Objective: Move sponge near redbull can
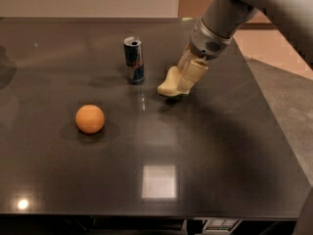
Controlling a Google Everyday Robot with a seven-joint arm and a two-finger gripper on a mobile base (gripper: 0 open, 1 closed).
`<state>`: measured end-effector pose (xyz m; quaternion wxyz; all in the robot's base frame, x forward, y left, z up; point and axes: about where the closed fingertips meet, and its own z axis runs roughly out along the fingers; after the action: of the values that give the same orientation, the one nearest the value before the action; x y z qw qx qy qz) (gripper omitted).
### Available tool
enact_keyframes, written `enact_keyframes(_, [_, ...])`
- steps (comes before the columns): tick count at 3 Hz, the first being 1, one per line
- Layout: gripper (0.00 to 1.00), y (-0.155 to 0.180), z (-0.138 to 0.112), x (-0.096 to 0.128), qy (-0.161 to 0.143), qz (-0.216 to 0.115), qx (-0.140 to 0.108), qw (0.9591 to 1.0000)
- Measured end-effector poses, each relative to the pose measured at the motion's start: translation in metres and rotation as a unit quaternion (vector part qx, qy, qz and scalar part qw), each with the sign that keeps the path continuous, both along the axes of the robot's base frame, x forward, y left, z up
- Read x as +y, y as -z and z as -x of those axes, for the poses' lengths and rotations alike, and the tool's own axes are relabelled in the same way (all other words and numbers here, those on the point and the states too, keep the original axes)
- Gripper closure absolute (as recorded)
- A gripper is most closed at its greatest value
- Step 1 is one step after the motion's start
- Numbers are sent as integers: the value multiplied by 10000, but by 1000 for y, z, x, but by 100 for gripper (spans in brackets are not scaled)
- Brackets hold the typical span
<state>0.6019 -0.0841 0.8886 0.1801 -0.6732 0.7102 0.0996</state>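
Note:
The redbull can (133, 60) stands upright on the dark table (220, 146), left of centre at the back. The pale cream sponge (171, 83) hangs tilted just right of the can, a short gap between them, its low end close over the table top. My gripper (190, 73) comes down from the upper right and is shut on the sponge's upper right end. The arm hides part of the sponge.
An orange ball (90, 119) lies on the table to the front left of the can. The table's right edge (271, 111) runs along a grey floor. A bright light reflection (159, 181) shows near the front edge.

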Motion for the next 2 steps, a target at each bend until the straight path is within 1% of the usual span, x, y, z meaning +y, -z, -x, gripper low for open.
enact_keyframes(1, [100,3,-16,19,16,-141,9,9999])
enact_keyframes(2, [82,9,-30,32,36,-189,26,9998])
